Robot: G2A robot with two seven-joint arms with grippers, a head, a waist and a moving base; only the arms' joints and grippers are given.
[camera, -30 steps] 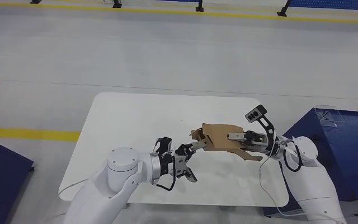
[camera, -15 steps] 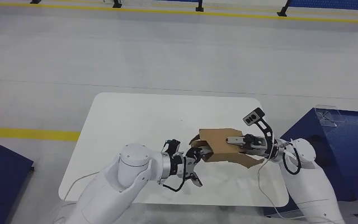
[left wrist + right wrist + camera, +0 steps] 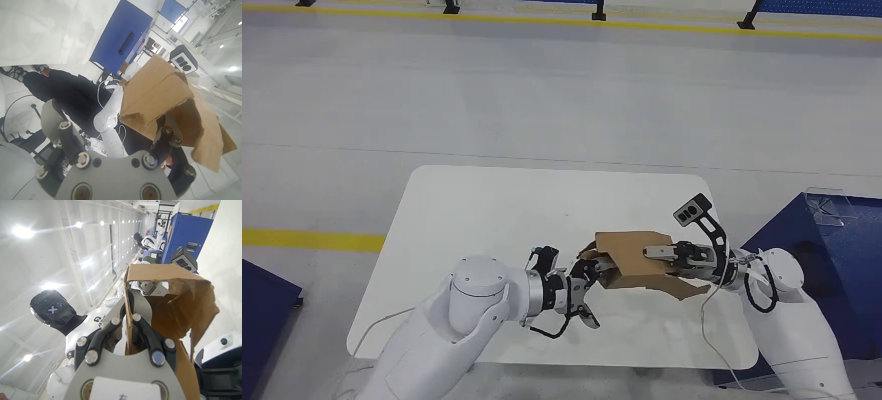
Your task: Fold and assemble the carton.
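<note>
The cardboard carton [image 3: 630, 262] hangs over the near right part of the tabletop [image 3: 472, 220], one wall pinched in the right tool [image 3: 660, 251]. The left tool [image 3: 580, 287], fingers spread, should press the left flap [image 3: 593, 247] inward squarely and slowly.

The arms [image 3: 474, 292] are white, round and smooth. The left hand [image 3: 586, 292] and right hand [image 3: 650, 251] have grey plates [image 3: 121, 370], black fingers [image 3: 145, 330] and shiny silver screws [image 3: 81, 341].

brown carton [image 3: 630, 252], white table [image 3: 482, 215], seemingly navy cabinet [image 3: 857, 240]
</note>
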